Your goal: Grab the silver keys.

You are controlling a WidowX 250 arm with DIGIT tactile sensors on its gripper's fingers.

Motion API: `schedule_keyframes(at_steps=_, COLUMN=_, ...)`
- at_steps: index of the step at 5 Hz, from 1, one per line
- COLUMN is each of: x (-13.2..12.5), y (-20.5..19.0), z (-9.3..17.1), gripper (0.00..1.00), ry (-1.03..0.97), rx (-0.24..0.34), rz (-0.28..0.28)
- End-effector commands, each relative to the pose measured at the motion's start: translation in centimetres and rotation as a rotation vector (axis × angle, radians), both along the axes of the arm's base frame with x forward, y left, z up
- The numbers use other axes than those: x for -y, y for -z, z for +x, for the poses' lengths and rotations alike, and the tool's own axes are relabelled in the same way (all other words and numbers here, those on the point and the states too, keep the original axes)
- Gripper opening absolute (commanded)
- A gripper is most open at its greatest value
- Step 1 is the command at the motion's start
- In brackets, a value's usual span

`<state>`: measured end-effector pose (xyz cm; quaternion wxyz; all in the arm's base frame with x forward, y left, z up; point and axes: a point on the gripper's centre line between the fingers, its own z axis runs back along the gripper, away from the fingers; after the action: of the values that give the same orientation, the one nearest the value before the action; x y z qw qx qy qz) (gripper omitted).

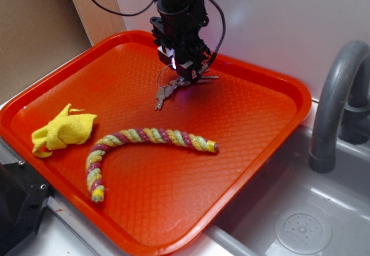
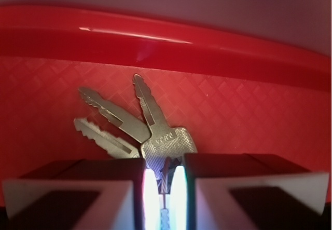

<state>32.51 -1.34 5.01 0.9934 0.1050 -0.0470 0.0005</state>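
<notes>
A: Where do the silver keys [image 1: 166,92] lie?

B: On the orange tray [image 1: 254,129], toward its far rim, right under the gripper [image 1: 184,78]. In the exterior view one key points down-left from the black arm and others stick out to the right of it.

A: What do the keys look like up close?

B: In the wrist view the silver keys [image 2: 148,129] are dull grey metal. Three blades fan out from the jaws toward the tray's far rim, each with a toothed edge. The nearest one has a broad squarish head with small stamped letters, too small to read. The exterior view shows a thin wire ring looping beside the gripper.

A: And the jaws?

B: They are drawn nearly together, with only a narrow lit gap between them, and the head end of the keys sits in that gap. They are still closing on the bunch.

A: Anything else on the tray?

B: A striped rope [image 1: 141,143] curves across the middle, well apart from the keys, and a crumpled yellow cloth [image 1: 62,130] lies near the left edge. A grey faucet [image 1: 338,100] stands over the sink [image 1: 300,221] on the right.
</notes>
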Motion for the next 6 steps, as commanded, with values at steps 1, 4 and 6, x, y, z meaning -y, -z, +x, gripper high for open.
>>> schedule_keyframes(at_steps=1, x=-1.0, y=-8.2, z=-3.0, gripper=0.0, ry=0.008, rx=0.052, rz=-0.206)
schedule_keyframes(at_steps=4, x=-3.0, y=-23.0, z=-8.2, gripper=0.0, ry=-0.086, rx=0.074, rz=-0.332)
schedule_keyframes(at_steps=6, x=-2.2, y=-22.6, z=-7.5, gripper=0.0, ry=-0.086, rx=0.111, rz=-0.293)
